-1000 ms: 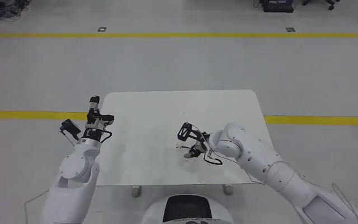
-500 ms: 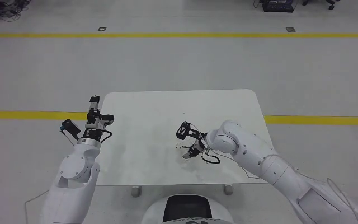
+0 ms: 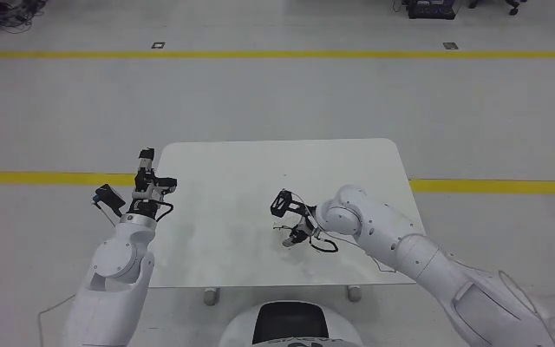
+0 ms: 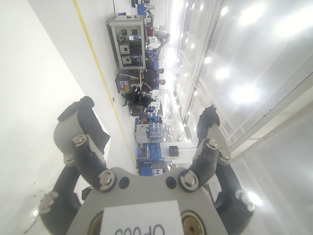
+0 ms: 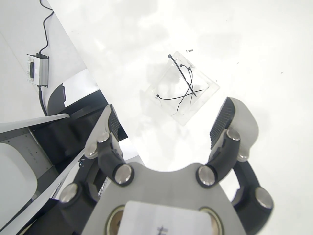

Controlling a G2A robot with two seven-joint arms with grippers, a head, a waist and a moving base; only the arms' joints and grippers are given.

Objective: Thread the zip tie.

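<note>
- Pale workshop floor [image 3: 277, 95] with yellow lines [image 3: 277, 55] lies all round the white surface [image 3: 225, 165] where both arms are placed.
- Left pincer [image 4: 146, 118] sits at the surface's left edge, well apart from the work. Its fingers are spread wide with nothing between them, and it points out towards the room.
- Right pincer [image 5: 168, 121] hangs above the middle of the surface. Its ribbed fingers [image 5: 223, 117] are fully apart and hold nothing, and it looks down on the tray just ahead of its tips.
- Grey power adapter [image 5: 36, 69] with its cable lies on the floor past the surface's edge.
- Clear shallow tray [image 5: 212, 86] rests flat on the surface, near the right pincer.
- Black zip ties [image 5: 185, 84], several of them, lie inside the tray. They cross one another near its middle, with their small heads towards the rim.
- Tiny dark scraps [image 5: 190, 50] dot the surface just beside the tray.
- Step in hand, as I judge it: fetching. No tie is gripped, so threading has not begun.
- Next move, as I judge it: lower the right pincer into the tray and close on a single strap away from the crossing, so only one comes up. The ties are thin and lie flat against the tray floor, so the fingertips must meet low and squarely. The idle left pincer would then need to take the other end, so the tail can be fed through the head.
</note>
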